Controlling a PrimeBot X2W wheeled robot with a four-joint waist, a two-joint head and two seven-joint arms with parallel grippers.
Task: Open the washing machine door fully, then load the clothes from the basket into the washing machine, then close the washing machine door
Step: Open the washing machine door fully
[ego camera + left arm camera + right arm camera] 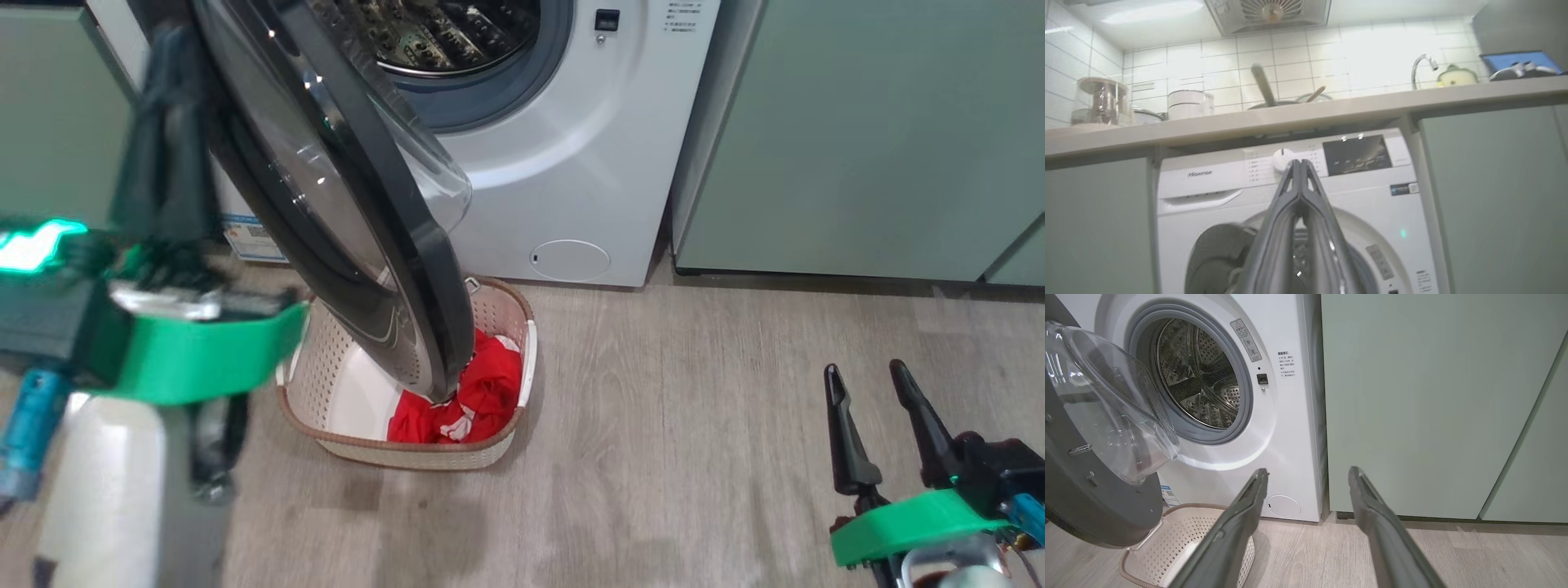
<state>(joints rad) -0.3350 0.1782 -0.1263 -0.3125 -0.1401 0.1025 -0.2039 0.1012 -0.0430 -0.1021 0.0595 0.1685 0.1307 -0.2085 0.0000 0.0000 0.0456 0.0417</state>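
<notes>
Left end effector (1299, 164): two long dark fingers pressed together at the tips, nothing between them. In the head view it is a dark blur at 10 o'clock, just beside the door's outer face; whether it touches cannot be told.
Right end effector (864, 371): fingers spread wide and empty, at 4 o'clock of the head view, low over the floor and well apart from the basket.
Pale grey wood-look floor (694, 425): carries the basket and the machine.
Small cream perforated plastic basket with brown woven-look rim (408, 459): at 8 o'clock of the head view, on the floor just in front of the machine, under the door's lower edge.
Red jersey clothes with white trim (490, 392): bunched in the basket's right half, toward its 3 o'clock side; the left half shows bare cream bottom.
Large round washing machine door with glossy black rim and clear domed glass bowl (424, 269): swung partly out on the left of the opening, bowl facing the drum mouth; its lower rim hangs over the basket and hides part of the clothes.
Large white front-loading washing machine (571, 163): at 12 o'clock, with its grey rubber gasket and perforated steel drum (1204, 375) open to view.
Pale green cabinets (857, 122): just beside the machine, at its 3 o'clock.
Beige worktop (1290, 116): in the left wrist view it runs above the machine, with a curved tap (1423, 65) at 1 o'clock.
</notes>
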